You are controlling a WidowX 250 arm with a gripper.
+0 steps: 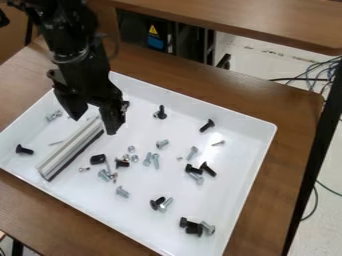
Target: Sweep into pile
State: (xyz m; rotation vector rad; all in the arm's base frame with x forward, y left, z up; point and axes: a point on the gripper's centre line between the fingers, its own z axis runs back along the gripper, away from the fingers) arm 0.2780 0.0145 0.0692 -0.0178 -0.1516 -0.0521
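Camera view: yellow warning label [153, 30]

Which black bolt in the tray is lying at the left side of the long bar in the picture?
The black bolt by the tray's left corner; the other black bolts all lie right of the bar.

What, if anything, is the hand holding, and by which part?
Nothing, it seems: the hand looks open, its fingers apart at the far end of the grooved bar in the white tray.
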